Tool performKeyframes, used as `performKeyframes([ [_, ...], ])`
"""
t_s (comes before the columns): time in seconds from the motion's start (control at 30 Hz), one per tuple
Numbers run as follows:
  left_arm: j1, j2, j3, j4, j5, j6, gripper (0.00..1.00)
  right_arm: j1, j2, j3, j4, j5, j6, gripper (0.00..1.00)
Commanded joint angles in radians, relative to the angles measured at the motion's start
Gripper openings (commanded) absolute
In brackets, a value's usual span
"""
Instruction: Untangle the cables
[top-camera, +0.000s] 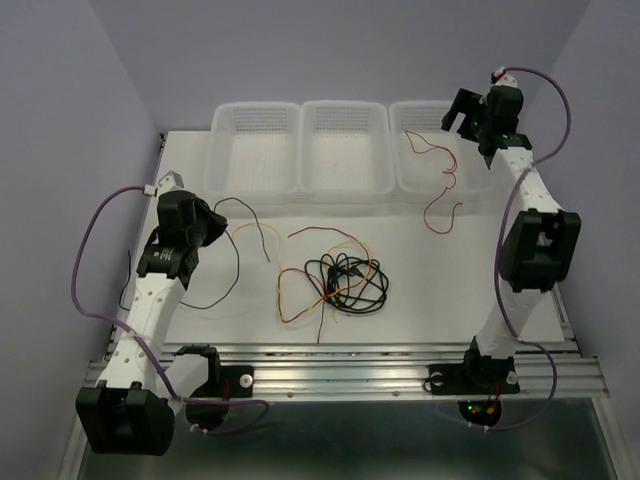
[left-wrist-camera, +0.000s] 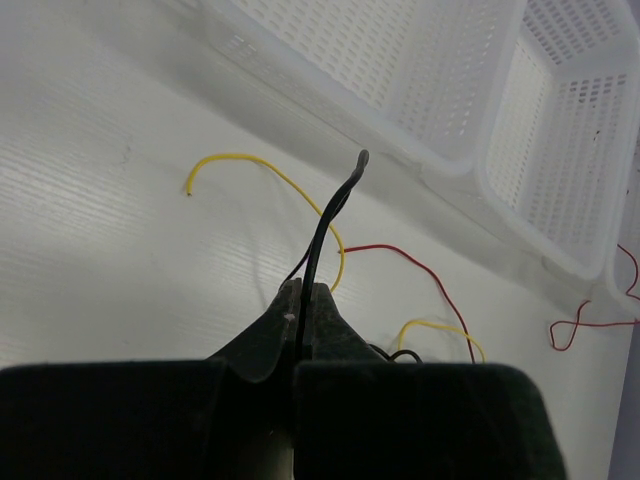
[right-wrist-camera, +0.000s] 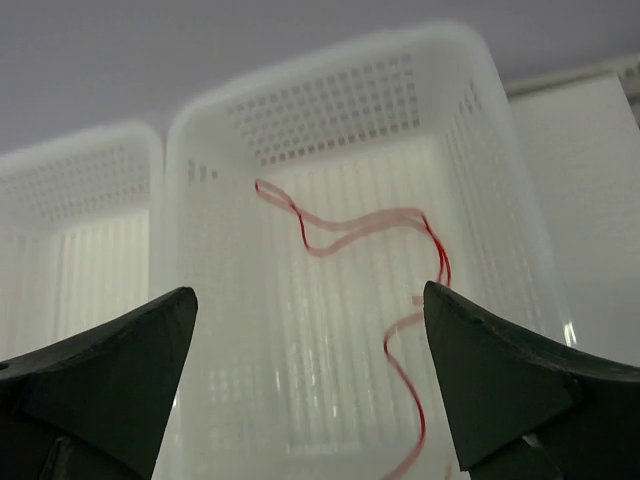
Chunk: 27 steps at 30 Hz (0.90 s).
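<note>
The left tool (left-wrist-camera: 303, 300) is clamped on a black cable (left-wrist-camera: 325, 225) — the right tool (right-wrist-camera: 310, 295), jaws wide apart, hangs over a basket (right-wrist-camera: 330, 105) holding part of a red cable (right-wrist-camera: 340, 232).

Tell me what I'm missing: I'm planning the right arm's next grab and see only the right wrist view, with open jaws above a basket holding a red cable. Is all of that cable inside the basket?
Observer: No. In the top view the red cable runs over the near rim of the right basket, and its tail lies on the table.
Operator: What is the left arm doing?
Observer: The left gripper is shut on a black cable, whose end pokes out past the fingertips.
Operator: Any tangle left?
Observer: Yes. Black, yellow and red wires lie knotted in a pile at mid-table.
</note>
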Motion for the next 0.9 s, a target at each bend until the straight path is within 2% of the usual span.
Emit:
performKeyframes([
  [0.0, -0.003, -0.025, -0.019, 0.032, 0.002, 0.019, 0.00, 0.035, -0.411, -0.417, 0.080, 0.040, 0.014, 1.00],
  [0.13, -0.003, -0.037, -0.019, 0.029, 0.020, 0.026, 0.00, 0.095, -0.628, -0.811, 0.112, 0.130, 0.109, 1.00],
  [0.17, -0.002, -0.037, -0.019, 0.029, 0.020, 0.026, 0.00, 0.109, -0.660, -0.812, 0.136, 0.131, 0.119, 1.00],
  [0.2, -0.002, -0.042, -0.019, 0.032, 0.023, 0.028, 0.00, 0.121, -0.700, -0.921, 0.182, 0.137, 0.123, 1.00],
  [0.3, -0.003, -0.051, -0.020, 0.035, 0.028, 0.028, 0.00, 0.184, -0.708, -1.041, 0.235, 0.158, 0.096, 1.00],
  [0.5, -0.003, -0.060, -0.026, 0.035, 0.020, 0.028, 0.00, 0.210, -0.595, -1.114, 0.440, 0.281, 0.105, 1.00],
  [0.67, -0.003, -0.059, -0.023, 0.035, 0.014, 0.029, 0.00, 0.210, -0.490, -1.094, 0.555, 0.279, 0.108, 1.00],
  [0.73, -0.005, -0.057, -0.020, 0.034, 0.014, 0.029, 0.00, 0.210, -0.457, -1.080, 0.563, 0.275, 0.107, 0.95],
  [0.8, -0.005, -0.059, -0.019, 0.032, 0.013, 0.031, 0.00, 0.210, -0.450, -1.082, 0.581, 0.270, 0.111, 0.76],
  [0.83, -0.003, -0.059, -0.020, 0.034, 0.010, 0.031, 0.00, 0.210, -0.456, -1.088, 0.606, 0.272, 0.111, 0.60],
  [0.87, -0.005, -0.059, -0.020, 0.032, 0.008, 0.029, 0.00, 0.210, -0.460, -1.099, 0.614, 0.282, 0.111, 0.51],
])
